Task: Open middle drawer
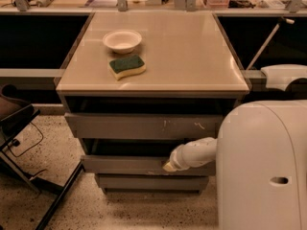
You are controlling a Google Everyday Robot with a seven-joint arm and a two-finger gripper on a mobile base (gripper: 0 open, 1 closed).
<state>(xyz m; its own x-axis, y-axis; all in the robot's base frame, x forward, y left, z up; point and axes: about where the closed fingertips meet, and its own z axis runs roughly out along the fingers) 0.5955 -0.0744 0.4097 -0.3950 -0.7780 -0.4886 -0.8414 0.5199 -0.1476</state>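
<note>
The cabinet has three grey drawer fronts. The middle drawer (124, 165) is the plain wide front below the scratched top front (144, 126). It stands out a little from the cabinet, with a dark gap above it. My gripper (169, 166) is at the end of the white forearm (196, 152), which reaches in from the right. It sits at the top edge of the middle drawer front, right of centre. The narrowest front (151, 182) lies below it.
A white bowl (122, 40) and a green-and-yellow sponge (127, 66) lie on the beige cabinet top (192, 56). My white body (264, 166) fills the lower right. A dark chair frame (24, 147) stands on the speckled floor at the left. A cluttered counter runs along the back.
</note>
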